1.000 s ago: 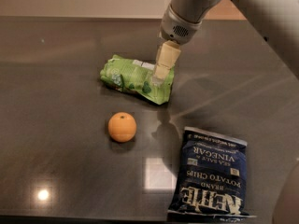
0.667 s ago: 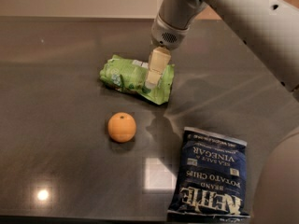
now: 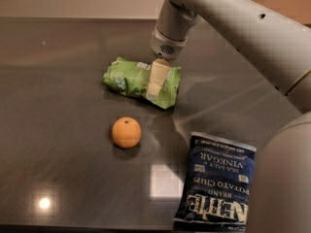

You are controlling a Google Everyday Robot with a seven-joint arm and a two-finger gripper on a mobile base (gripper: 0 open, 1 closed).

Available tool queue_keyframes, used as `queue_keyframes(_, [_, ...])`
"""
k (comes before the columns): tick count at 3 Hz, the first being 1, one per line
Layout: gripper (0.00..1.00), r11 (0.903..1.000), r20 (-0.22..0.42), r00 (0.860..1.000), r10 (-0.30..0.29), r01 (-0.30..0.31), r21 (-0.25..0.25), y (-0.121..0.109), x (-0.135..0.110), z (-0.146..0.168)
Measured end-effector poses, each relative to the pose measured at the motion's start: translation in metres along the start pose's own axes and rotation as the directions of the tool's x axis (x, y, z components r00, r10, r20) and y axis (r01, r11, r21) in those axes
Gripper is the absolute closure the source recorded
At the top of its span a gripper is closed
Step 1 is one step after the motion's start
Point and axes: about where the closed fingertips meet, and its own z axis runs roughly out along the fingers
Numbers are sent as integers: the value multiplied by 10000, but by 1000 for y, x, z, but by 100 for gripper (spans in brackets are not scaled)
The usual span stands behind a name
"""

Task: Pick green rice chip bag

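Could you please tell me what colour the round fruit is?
The fruit is orange, camera view; the hand is over the green rice chip bag.

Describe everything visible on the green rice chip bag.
The green rice chip bag is a small, light-green, glossy pouch, wrinkled, with darker green pictures and a white patch near its upper edge. It lies flat on the dark table, long side running left to right, behind the orange and apart from it. The gripper hangs over its right half; contact cannot be told.
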Motion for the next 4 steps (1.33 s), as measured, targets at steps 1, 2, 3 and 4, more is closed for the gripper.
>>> queue_keyframes(1, [0,9998,-108,9999,-83,81,-173,-1,-1,10])
queue_keyframes(2, [18,9991,-88,10000,-43,39,-417,-2,0,15])
queue_keyframes(3, [41,9981,-215,9998,-53,40,-608,-4,1,17])
queue_keyframes(4, [64,9972,-288,9996,-55,34,-742,-8,-2,10])
